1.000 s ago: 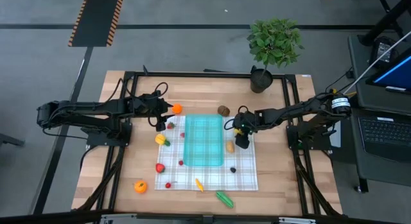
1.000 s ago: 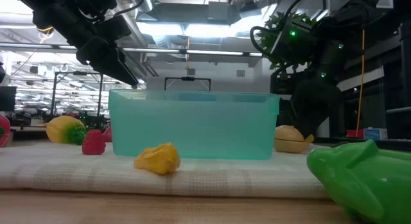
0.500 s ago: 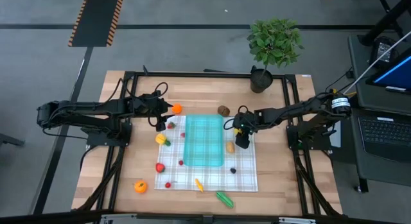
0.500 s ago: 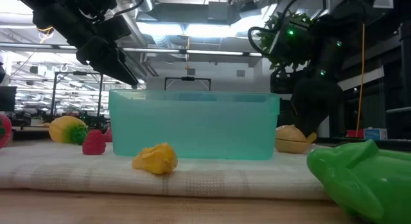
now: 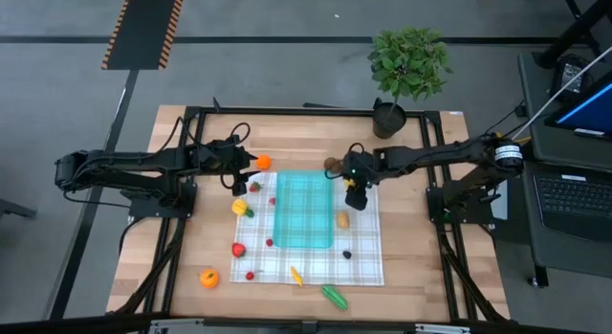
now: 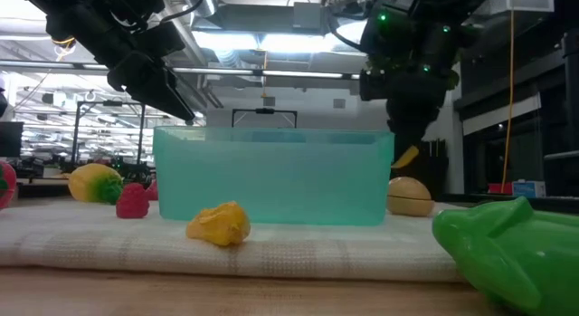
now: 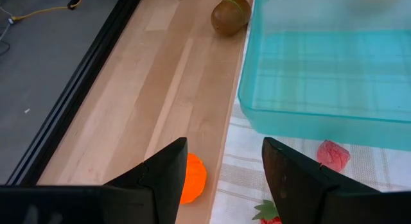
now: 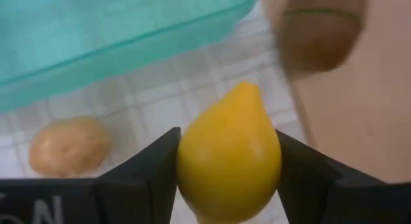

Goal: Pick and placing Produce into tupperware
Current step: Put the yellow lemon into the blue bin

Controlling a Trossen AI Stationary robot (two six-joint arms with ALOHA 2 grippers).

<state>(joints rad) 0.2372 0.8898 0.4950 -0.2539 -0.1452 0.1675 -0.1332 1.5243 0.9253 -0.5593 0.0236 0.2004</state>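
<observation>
My right gripper [image 5: 353, 196] is shut on a yellow lemon-shaped piece of produce [image 8: 228, 161] and hangs above the checked cloth, just right of the teal tupperware [image 5: 303, 210]. In the low view the yellow piece [image 6: 405, 156] shows beside the tupperware's [image 6: 271, 176] right wall, near rim height. A tan piece [image 8: 67, 147] and a brown piece [image 8: 318, 31] lie below it. My left gripper [image 7: 221, 179] is open and hovers off the tupperware's far-left corner, near an orange piece [image 7: 192, 179] that lies on the wood. My right gripper pinches the yellow piece by its round sides [image 8: 186, 166] between the two fingers [image 8: 302, 179]. It comes from above, pointing down. The piece is lifted clear of the cloth, its pointed end [image 8: 247, 89] facing down and away from the fingers.
Other produce lies scattered on the checked cloth [image 5: 363, 267] and the wood: a yellow-green piece [image 5: 240, 208], red pieces [image 5: 238, 250], an orange one [image 5: 208, 278], a green one [image 5: 335, 296]. A potted plant [image 5: 409, 66] stands at the table's far edge.
My right gripper has risen and moved toward the table's far edge and a little left, carrying the yellow piece up clear of the cloth, to about the tupperware's rim height. The left arm has kept still.
</observation>
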